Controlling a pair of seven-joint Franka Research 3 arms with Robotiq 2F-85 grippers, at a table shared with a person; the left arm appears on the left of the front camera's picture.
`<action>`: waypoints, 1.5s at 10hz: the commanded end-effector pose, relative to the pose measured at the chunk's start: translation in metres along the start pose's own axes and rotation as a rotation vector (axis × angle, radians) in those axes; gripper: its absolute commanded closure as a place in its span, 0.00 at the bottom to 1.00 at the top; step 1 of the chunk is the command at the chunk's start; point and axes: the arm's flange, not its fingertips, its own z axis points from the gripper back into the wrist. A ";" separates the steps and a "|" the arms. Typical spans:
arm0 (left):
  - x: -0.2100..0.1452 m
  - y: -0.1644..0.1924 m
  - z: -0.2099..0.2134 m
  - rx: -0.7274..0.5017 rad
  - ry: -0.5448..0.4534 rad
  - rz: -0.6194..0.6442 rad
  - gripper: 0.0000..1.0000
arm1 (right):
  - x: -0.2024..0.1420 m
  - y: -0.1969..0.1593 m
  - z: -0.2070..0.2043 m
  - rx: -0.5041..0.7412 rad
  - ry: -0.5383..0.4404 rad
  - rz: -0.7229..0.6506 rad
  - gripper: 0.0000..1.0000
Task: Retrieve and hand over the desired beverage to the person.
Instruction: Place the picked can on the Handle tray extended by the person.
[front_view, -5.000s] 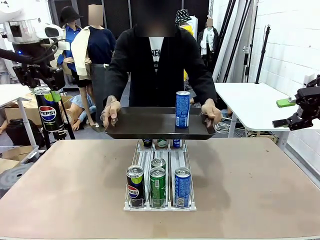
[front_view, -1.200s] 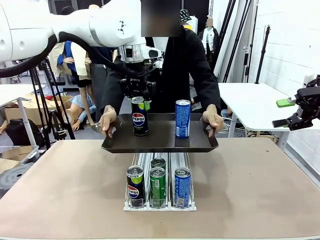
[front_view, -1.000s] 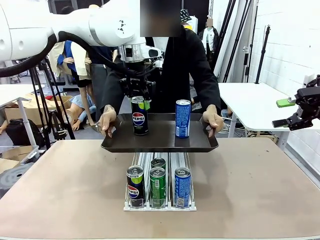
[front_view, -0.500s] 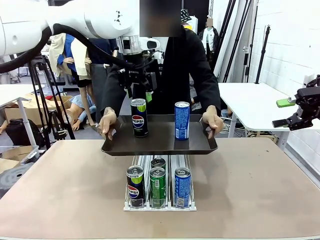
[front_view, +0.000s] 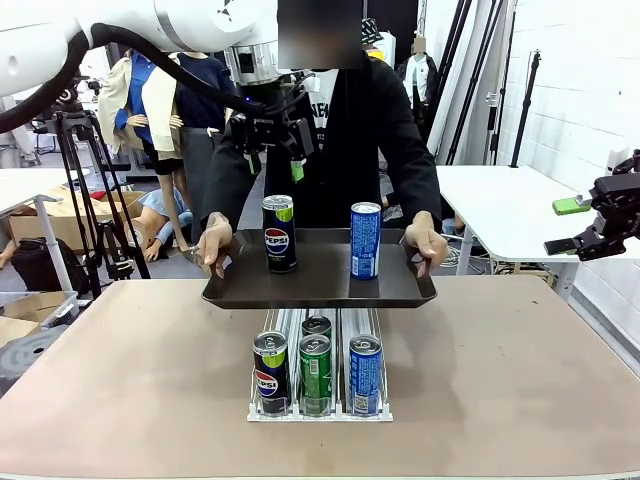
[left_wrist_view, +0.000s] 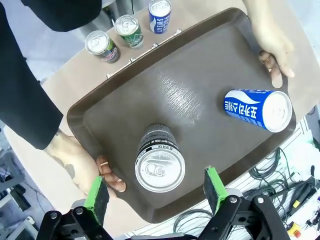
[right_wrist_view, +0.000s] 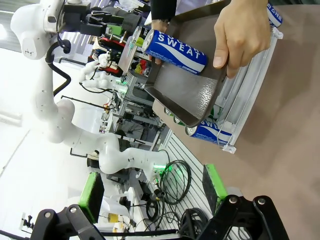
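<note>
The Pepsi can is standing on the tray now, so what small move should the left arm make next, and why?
Probably lift the left gripper straight up and pull back toward the robot's side. Its jaws stand open above the Pepsi can, which stands upright and free on the tray the person holds with both hands. Rising first should keep the fingers from knocking the can over.

"PEPSI" on the black can (front_view: 279, 233) on the tray; "SWEAT" on the blue can (right_wrist_view: 175, 46)
</note>
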 end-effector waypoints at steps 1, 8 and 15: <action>0.000 0.001 -0.001 0.061 0.068 -0.012 0.00 | -0.005 0.000 -0.001 0.007 0.003 0.003 0.00; 0.000 0.000 0.000 0.000 0.000 0.000 0.00 | -0.005 0.000 -0.001 0.007 0.003 0.003 0.00; 0.000 0.000 0.000 0.000 0.000 0.000 0.00 | -0.005 0.000 -0.001 0.007 0.003 0.003 0.00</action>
